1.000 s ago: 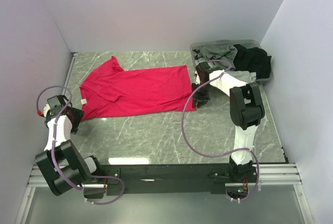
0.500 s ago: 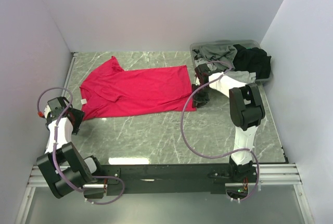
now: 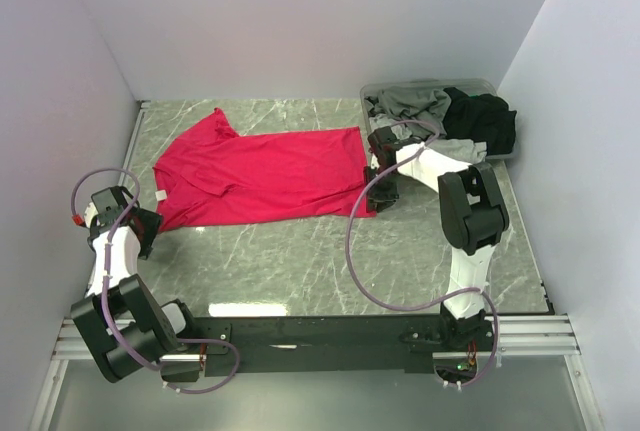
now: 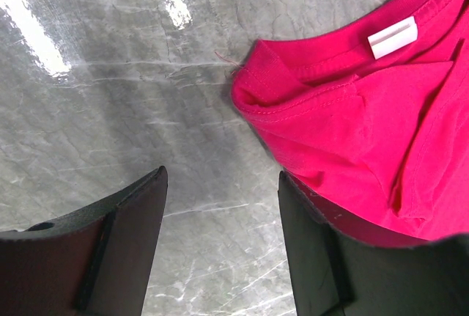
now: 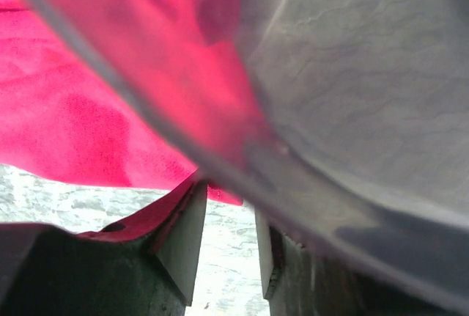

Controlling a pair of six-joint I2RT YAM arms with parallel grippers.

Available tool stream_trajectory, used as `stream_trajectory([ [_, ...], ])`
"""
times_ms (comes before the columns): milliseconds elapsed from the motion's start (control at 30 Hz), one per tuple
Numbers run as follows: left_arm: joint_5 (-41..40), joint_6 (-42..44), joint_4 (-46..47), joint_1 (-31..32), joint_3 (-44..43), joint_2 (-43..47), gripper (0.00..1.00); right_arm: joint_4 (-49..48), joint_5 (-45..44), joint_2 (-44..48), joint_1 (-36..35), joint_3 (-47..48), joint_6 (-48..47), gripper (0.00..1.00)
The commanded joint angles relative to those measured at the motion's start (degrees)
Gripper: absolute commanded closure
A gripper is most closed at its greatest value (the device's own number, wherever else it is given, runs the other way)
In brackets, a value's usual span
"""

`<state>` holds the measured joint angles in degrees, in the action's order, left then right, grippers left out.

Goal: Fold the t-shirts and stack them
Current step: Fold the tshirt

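A bright pinkish-red t-shirt (image 3: 260,176) lies spread flat on the marble table, collar to the left. My left gripper (image 3: 140,229) is open, low over the table beside the collar corner. In the left wrist view the left gripper (image 4: 220,243) has bare table between its jaws, and the red shirt (image 4: 366,125) with its white label (image 4: 392,37) lies over the right finger (image 4: 315,257). My right gripper (image 3: 382,191) is at the shirt's near right corner. In the right wrist view the right gripper (image 5: 226,243) is narrowly open over bare table, with the red hem (image 5: 73,125) just beyond the tips.
A grey plastic tub (image 3: 470,81) stands at the back right holding a grey shirt (image 3: 410,101) and a black shirt (image 3: 485,121). Its blurred wall (image 5: 352,111) fills the right wrist view's upper right. White walls close in on three sides.
My right gripper has slid a little left and nearer, to the shirt's right corner. The left gripper has barely shifted. The shirt has not moved.
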<state>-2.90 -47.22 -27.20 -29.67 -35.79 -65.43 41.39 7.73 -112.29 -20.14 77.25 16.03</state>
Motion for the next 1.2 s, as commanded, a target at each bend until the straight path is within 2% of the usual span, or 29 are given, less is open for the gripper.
stream_trajectory([
  [0,0.26,0.64,1.45,-0.21,0.72,1.53,0.33,2.74,0.1,1.54,-1.92,-1.76,-1.0,0.59],
  [167,-0.36,1.34,0.66,-0.21,0.46,1.97,0.33,-0.68,-0.26,5.58,-1.92,-3.07,-0.91,0.53],
  [400,0.43,0.99,1.36,-0.3,1.6,2.32,0.33,-4.12,-1.05,9.98,-2.53,-5.62,-1.27,0.52],
  [667,0.52,1.26,1.54,-0.21,1.78,2.5,0.32,-4.39,-2.98,8.06,-3.06,-5.45,-1.18,0.53],
  [1033,0.78,1.26,2.59,-0.21,1.6,2.06,0.33,-4.82,-4.83,5.59,-3.85,-5.62,-1.09,0.61],
  [1167,1.05,1.6,3.12,-0.3,1.51,1.62,0.33,-5.26,-4.39,4.89,-3.94,-5.53,-1.27,0.73],
])
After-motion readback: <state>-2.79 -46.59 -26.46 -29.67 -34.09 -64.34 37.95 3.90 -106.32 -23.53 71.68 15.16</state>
